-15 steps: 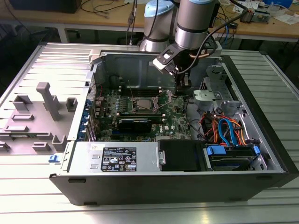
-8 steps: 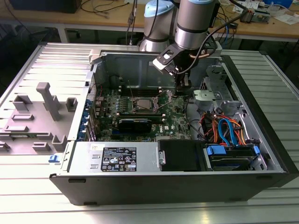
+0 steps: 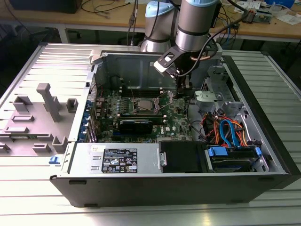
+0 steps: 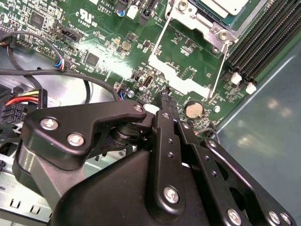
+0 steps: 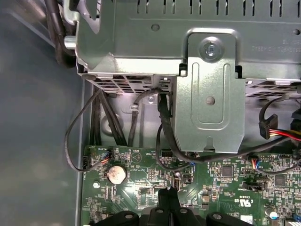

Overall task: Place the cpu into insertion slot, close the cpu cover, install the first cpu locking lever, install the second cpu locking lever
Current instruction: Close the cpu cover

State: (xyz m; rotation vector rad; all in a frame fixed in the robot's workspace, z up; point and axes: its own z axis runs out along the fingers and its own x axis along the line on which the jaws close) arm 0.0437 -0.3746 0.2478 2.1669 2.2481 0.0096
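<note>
Black and matte, its links pinned with bright round screws, the gripper (image 4: pixel 164 94) hangs low over the green motherboard (image 4: pixel 188 61). Both wrist views show its two slim fingers pressed together into one narrow tip with nothing between them. The tip is near a round silvery coin cell (image 4: pixel 193 109) at the board's edge. The cpu (image 4: pixel 225 5), a flat pale metal square with a green rim, lies in the insertion slot (image 3: pixel 143 104), bordered by silvery stamped metal. I cannot tell whether that border is the cover clamped down. In the exterior view the slot is well apart from the gripper (image 3: pixel 181 89), toward that view's left. Long black memory slots (image 4: pixel 263 42) run beside the slot. In the first wrist view a folded grey steel bracket (image 5: pixel 209 103) and looping black cables (image 5: pixel 164 122) stand beyond the fingertips (image 5: pixel 168 192).
</note>
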